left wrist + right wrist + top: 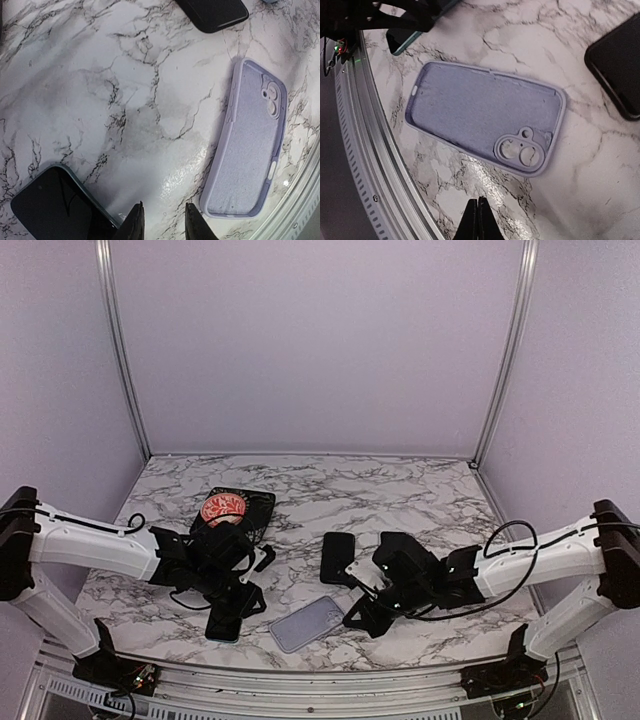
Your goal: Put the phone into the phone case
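Phone case (480, 115) lies hollow side up, left tool (164, 214) spread apart, right tool (477, 205) pressed together.

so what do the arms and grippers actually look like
The left arm and right arm each have white tubular links with bulky black joint housings. A loose black cable loops along each arm. The left gripper and right gripper are black, with slim tapering fingers.

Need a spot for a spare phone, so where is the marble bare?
The far strip of marble, from the basket to the right wall, is bare. So is a smaller patch between the teal-edged phone and the lavender case. Crowded near middle: left gripper, right gripper, case, black slab.
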`<action>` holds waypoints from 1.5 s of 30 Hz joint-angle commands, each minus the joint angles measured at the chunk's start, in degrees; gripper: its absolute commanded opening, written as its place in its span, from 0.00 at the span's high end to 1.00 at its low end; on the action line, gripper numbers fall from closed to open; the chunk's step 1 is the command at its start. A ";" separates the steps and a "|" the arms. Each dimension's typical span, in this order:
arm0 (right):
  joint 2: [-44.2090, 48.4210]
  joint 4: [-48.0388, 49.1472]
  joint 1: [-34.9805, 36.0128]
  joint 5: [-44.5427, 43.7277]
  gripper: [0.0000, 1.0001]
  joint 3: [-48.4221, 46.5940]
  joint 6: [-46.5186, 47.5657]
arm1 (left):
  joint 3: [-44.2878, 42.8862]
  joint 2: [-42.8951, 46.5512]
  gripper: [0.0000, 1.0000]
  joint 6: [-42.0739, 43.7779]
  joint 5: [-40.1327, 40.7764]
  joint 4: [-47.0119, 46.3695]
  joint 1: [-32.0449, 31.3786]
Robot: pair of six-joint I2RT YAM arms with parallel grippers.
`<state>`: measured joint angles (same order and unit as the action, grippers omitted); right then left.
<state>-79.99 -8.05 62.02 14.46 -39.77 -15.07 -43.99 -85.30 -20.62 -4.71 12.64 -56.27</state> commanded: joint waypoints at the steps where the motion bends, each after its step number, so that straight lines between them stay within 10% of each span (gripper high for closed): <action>1: -6.26 1.63 0.99 0.19 1.00 0.64 -22.99 | 0.60 -2.86 0.75 -0.19 -0.74 3.94 -1.57; 45: -41.24 -23.48 -8.45 -28.16 1.00 -44.59 -11.67 | -2.74 -6.70 0.77 2.93 2.21 5.85 -5.93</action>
<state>-121.60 -26.02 53.82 -8.80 -85.25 -27.75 -46.15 -91.07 -19.00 -1.72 16.82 -62.43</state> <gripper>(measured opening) 0.004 0.229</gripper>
